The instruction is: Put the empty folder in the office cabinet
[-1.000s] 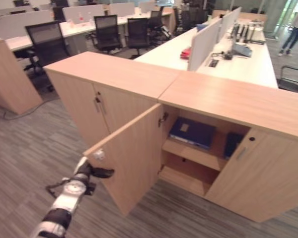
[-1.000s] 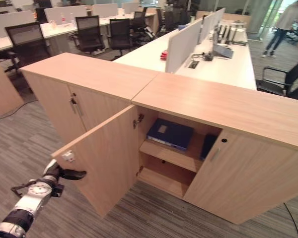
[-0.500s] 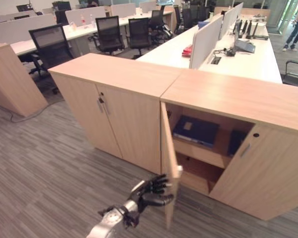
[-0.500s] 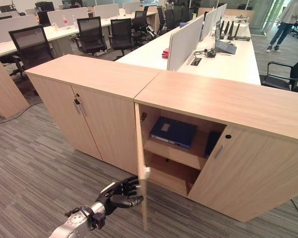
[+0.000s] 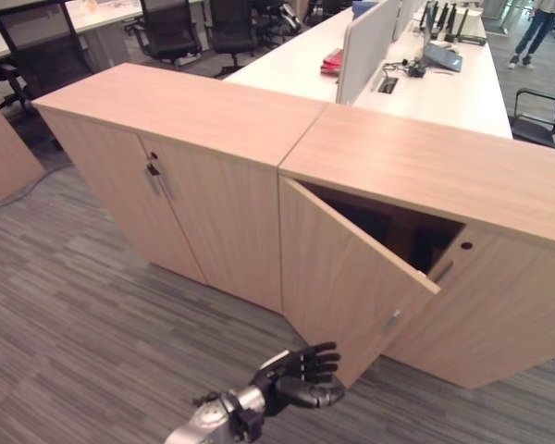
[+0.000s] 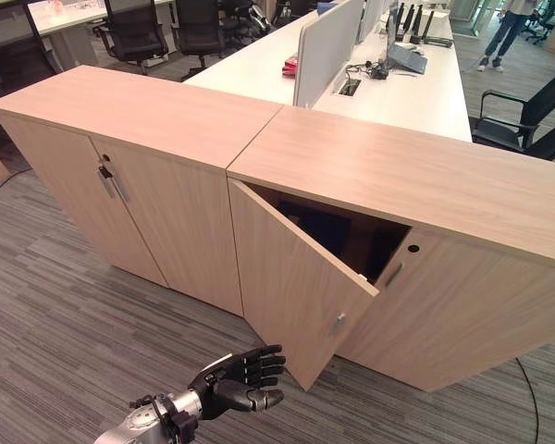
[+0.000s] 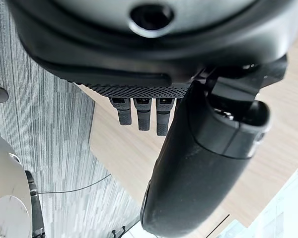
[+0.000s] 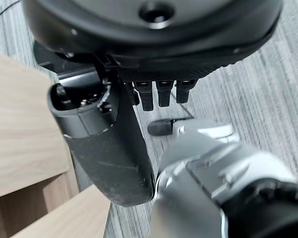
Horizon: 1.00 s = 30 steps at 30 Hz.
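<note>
The office cabinet's left door (image 5: 342,268) stands about half shut, its free edge with the handle (image 5: 389,322) swung out toward me. Through the gap above it, a dark blue bit of the folder (image 6: 319,225) shows on the shelf inside. My left hand (image 5: 296,375) is low in front of the door's bottom edge, open, with fingers stretched toward the door's outer face (image 7: 124,148); I cannot tell whether they touch it. My right hand (image 8: 104,144) hangs over the grey carpet beside a wooden panel, fingers straight and holding nothing.
The cabinet's right door (image 5: 499,305) is closed. A second closed cabinet (image 5: 166,185) joins it on the left. Behind are white desks (image 5: 425,83) with dividers and black office chairs (image 5: 166,28). A person (image 5: 541,28) walks far back right. Striped carpet (image 5: 92,333) lies in front.
The door has swung from wide open to about half shut. My left hand went from the door's left side to in front of its lower edge. The camera has shifted.
</note>
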Available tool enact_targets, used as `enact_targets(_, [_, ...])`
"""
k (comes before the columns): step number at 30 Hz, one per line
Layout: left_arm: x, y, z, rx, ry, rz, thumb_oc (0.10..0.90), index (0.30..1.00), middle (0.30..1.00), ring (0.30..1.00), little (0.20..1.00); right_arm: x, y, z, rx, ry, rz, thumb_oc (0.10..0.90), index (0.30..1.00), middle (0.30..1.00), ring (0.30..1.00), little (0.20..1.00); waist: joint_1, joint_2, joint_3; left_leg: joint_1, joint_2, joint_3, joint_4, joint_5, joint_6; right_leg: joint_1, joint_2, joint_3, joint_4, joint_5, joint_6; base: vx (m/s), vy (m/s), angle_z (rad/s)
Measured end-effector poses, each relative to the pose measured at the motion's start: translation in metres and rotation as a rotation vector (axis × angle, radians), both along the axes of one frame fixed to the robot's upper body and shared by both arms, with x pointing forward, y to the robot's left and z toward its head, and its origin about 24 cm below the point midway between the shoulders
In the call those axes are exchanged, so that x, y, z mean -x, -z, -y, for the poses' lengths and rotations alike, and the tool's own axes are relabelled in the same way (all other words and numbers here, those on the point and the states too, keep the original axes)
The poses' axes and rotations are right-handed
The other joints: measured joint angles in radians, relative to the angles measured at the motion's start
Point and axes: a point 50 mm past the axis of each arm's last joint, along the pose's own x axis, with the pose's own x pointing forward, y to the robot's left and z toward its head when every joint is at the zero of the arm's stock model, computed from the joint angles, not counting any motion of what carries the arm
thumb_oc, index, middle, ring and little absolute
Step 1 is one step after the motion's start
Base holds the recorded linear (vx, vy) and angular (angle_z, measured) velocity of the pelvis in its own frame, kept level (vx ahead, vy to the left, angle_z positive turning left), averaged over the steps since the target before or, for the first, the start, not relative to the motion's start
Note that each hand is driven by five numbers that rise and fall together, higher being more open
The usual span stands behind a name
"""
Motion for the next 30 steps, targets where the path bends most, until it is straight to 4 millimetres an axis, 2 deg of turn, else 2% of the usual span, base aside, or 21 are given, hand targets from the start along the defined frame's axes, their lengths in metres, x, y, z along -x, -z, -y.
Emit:
enact_targets(4, [-0.001, 0.0, 0.0, -0.002, 0.0, 0.002, 0.8, 0.9, 0.9, 0.9, 0.9, -0.009, 0.0, -0.004, -0.016, -0.015, 0.031, 0.8, 0.9, 0.9, 0.9, 0.9, -0.017, 0.01, 0.0, 0.007, 0.011, 0.017, 0.0, -0.002, -0.006, -0.006, 0.012, 0.02, 0.0, -0.005, -0.008, 0.05, -0.139, -0.19])
enact_targets(8, [-0.002, 0.001, -0.002, -0.009, -0.016, -0.001, 0.8, 0.9, 0.9, 0.9, 0.9, -0.008, 0.0, -0.004, -0.019, -0.019, 0.031, 0.8, 0.9, 0.9, 0.9, 0.9, -0.034, 0.015, 0.0, 0.017, 0.047, 0.051, 0.002, 0.0, -0.03, -0.018, 0.046, 0.052, -0.002, -0.015, -0.024, 0.06, -0.195, -0.27])
enact_targets(11, [-0.007, 0.002, -0.009, -0.026, -0.076, 0.006, 0.8, 0.9, 0.9, 0.9, 0.9, -0.008, 0.0, -0.006, -0.022, -0.029, 0.031, 0.8, 0.9, 0.9, 0.9, 0.9, -0.05, 0.012, -0.003, 0.036, 0.1, 0.081, 0.006, 0.009, -0.062, -0.019, 0.102, 0.082, -0.002, -0.044, -0.051, 0.11, -0.295, -0.29])
enact_targets(14, [-0.012, 0.005, -0.014, -0.063, -0.128, 0.014, 0.8, 0.9, 0.9, 0.9, 0.9, -0.009, 0.001, -0.008, -0.026, -0.03, 0.035, 0.8, 0.9, 0.9, 0.9, 0.9, -0.052, 0.012, -0.01, 0.054, 0.138, 0.11, 0.01, 0.013, -0.077, -0.02, 0.139, 0.108, -0.007, -0.059, -0.077, 0.08, -0.225, -0.4])
enact_targets(15, [-0.015, 0.004, -0.015, -0.094, -0.128, 0.033, 0.8, 0.9, 0.9, 0.9, 0.9, -0.01, 0.001, -0.009, -0.027, -0.048, 0.033, 0.8, 0.9, 0.9, 0.9, 0.9, -0.058, 0.015, -0.022, 0.058, 0.168, 0.125, 0.018, 0.02, -0.088, -0.025, 0.165, 0.128, -0.007, -0.069, -0.094, 0.09, -0.252, -0.41])
enact_targets(16, [-0.016, 0.004, -0.015, -0.097, -0.129, 0.04, 0.8, 0.9, 0.9, 0.9, 0.9, -0.01, 0.001, -0.009, -0.027, -0.049, 0.033, 0.8, 0.9, 0.9, 0.9, 0.9, -0.053, 0.015, -0.025, 0.06, 0.173, 0.13, 0.027, 0.02, -0.087, -0.026, 0.174, 0.138, -0.006, -0.068, -0.104, 0.11, -0.241, -0.53])
enact_targets(18, [-0.021, 0.004, -0.015, -0.117, -0.132, 0.061, 0.8, 0.9, 0.9, 0.9, 0.9, -0.013, 0.0, -0.009, -0.024, -0.063, 0.042, 0.8, 0.9, 0.9, 0.9, 0.9, -0.056, 0.019, -0.029, 0.067, 0.211, 0.129, 0.065, 0.022, -0.09, -0.025, 0.206, 0.164, -0.002, -0.088, -0.123, 0.12, -0.253, -0.59])
enact_targets(20, [-0.028, 0.014, -0.026, -0.22, -0.16, 0.057, 0.8, 0.9, 0.9, 0.9, 0.9, -0.02, 0.0, -0.014, -0.032, -0.095, 0.066, 0.8, 0.9, 0.9, 0.9, 0.9, -0.044, 0.004, -0.045, 0.061, 0.285, 0.113, 0.229, 0.027, -0.095, -0.028, 0.223, 0.23, 0.047, -0.123, -0.166, 0.11, -0.208, -1.04])
enact_targets(22, [-0.029, 0.018, -0.031, -0.258, -0.185, 0.048, 0.8, 0.9, 0.9, 0.9, 0.9, -0.022, -0.001, -0.011, -0.017, -0.117, 0.076, 0.8, 0.9, 0.9, 0.9, 0.9, -0.06, 0.019, -0.071, 0.057, 0.327, 0.093, 0.299, 0.039, -0.108, -0.01, 0.27, 0.258, 0.029, -0.114, -0.197, 0.06, -0.101, -0.62])
enact_targets(23, [-0.033, 0.019, -0.031, -0.269, -0.192, 0.056, 0.8, 0.9, 0.9, 0.9, 0.9, -0.023, -0.001, -0.01, -0.012, -0.121, 0.078, 0.8, 0.9, 0.9, 0.9, 0.9, -0.066, 0.026, -0.071, 0.03, 0.348, 0.048, 0.35, 0.039, -0.108, -0.009, 0.286, 0.275, 0.037, -0.116, -0.214, 0.02, 0.015, -0.71])
enact_targets(24, [-0.042, 0.025, -0.032, -0.317, -0.242, 0.048, 0.8, 0.9, 0.9, 0.9, 0.9, -0.028, -0.002, -0.007, 0.007, -0.163, 0.075, 0.8, 0.9, 0.9, 0.9, 0.9, -0.037, 0.008, -0.064, -0.051, 0.379, -0.088, 0.515, 0.024, -0.129, -0.003, 0.285, 0.321, 0.05, -0.115, -0.238, 0.0, 0.072, -0.82])
enact_targets(25, [-0.043, 0.026, -0.032, -0.337, -0.249, 0.054, 0.8, 0.9, 0.9, 0.9, 0.9, -0.033, -0.003, -0.005, 0.014, -0.17, 0.089, 0.8, 0.9, 0.9, 0.9, 0.9, -0.036, 0.0, -0.065, -0.056, 0.359, -0.114, 0.489, -0.011, -0.172, 0.0, 0.278, 0.336, 0.05, -0.114, -0.24, 0.01, 0.074, -0.9])
enact_targets(26, [-0.043, 0.025, -0.03, -0.339, -0.247, 0.061, 0.8, 0.9, 0.9, 0.9, 0.9, -0.036, -0.004, -0.003, 0.023, -0.174, 0.099, 0.8, 0.9, 0.9, 0.9, 0.9, -0.047, -0.005, -0.065, -0.058, 0.338, -0.128, 0.428, -0.017, -0.182, 0.001, 0.276, 0.342, 0.051, -0.115, -0.241, -0.02, 0.076, -0.47])
enact_targets(27, [-0.051, 0.022, -0.024, -0.347, -0.231, 0.102, 0.8, 0.9, 0.9, 0.9, 0.9, -0.039, -0.007, 0.005, 0.042, -0.174, 0.107, 0.8, 0.9, 0.9, 0.9, 0.9, -0.048, -0.01, -0.063, -0.091, 0.261, -0.211, 0.309, -0.039, -0.207, -0.001, 0.274, 0.374, 0.044, -0.117, -0.252, -0.09, 0.071, -0.35])
enact_targets(29, [-0.059, 0.017, -0.02, -0.36, -0.229, 0.14, 0.8, 0.9, 0.9, 0.9, 0.9, -0.036, -0.007, 0.009, 0.052, -0.166, 0.096, 0.8, 0.9, 0.9, 0.9, 0.9, -0.044, -0.013, -0.058, -0.129, 0.199, -0.229, 0.259, -0.03, -0.19, 0.003, 0.283, 0.38, 0.031, -0.109, -0.261, -0.09, 0.065, -0.25])
enact_targets(30, [-0.061, 0.016, -0.021, -0.37, -0.234, 0.157, 0.8, 0.9, 0.9, 0.9, 0.9, -0.034, -0.007, 0.01, 0.052, -0.164, 0.089, 0.8, 0.9, 0.9, 0.9, 0.9, -0.039, -0.016, -0.059, -0.15, 0.15, -0.275, 0.24, -0.051, -0.193, 0.004, 0.285, 0.399, 0.031, -0.103, -0.268, 0.01, 0.051, -0.59])
